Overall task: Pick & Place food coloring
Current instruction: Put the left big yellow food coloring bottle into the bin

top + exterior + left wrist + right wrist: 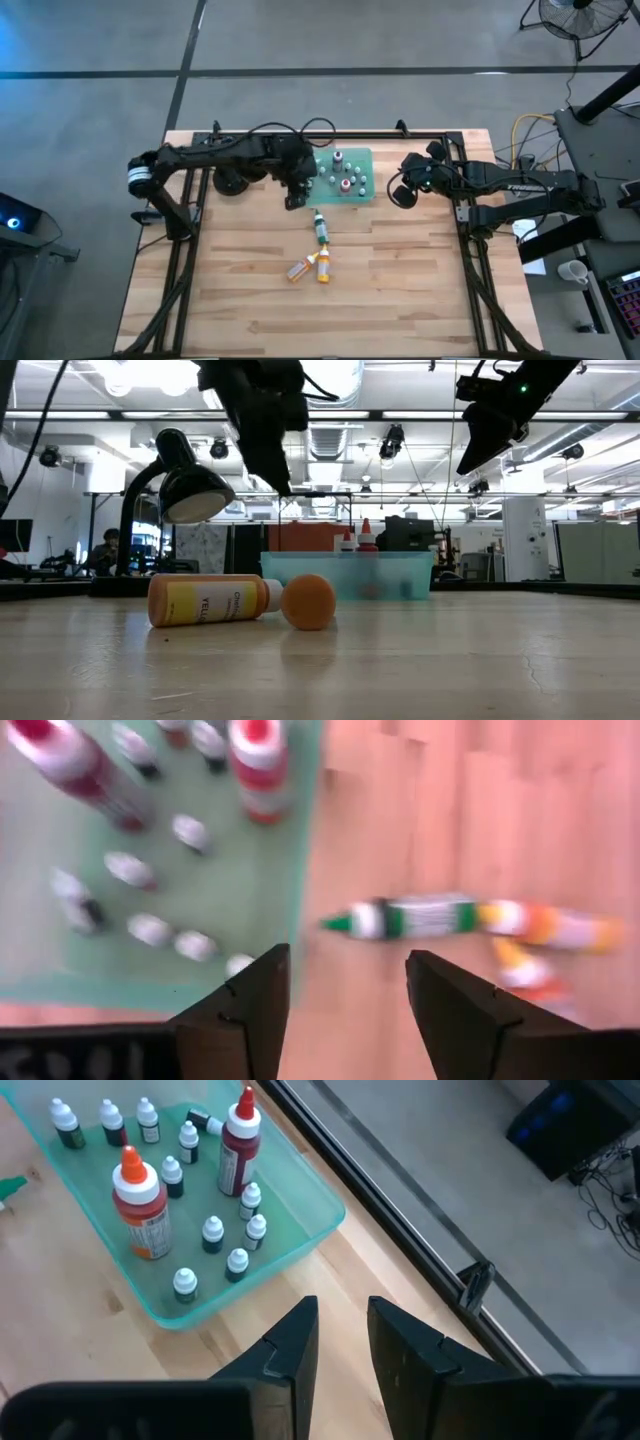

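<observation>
Green food coloring bottle (415,916) lies flat just beyond your left gripper (345,1005), whose empty fingers stand parted over it, apparently ready to grasp; right gripper (342,1342) waits, nearly closed, empty.

The high view is evenly lit and casts only soft, weak shadows on the wooden table (400,290). In the low view, bright ceiling lights (150,372) glare behind the arms, so these look like dark silhouettes. The left wrist view is strongly blurred; the green bottle (415,917) is smeared. The right wrist view is sharp, and the green tray (300,1230) shows clearly.
</observation>
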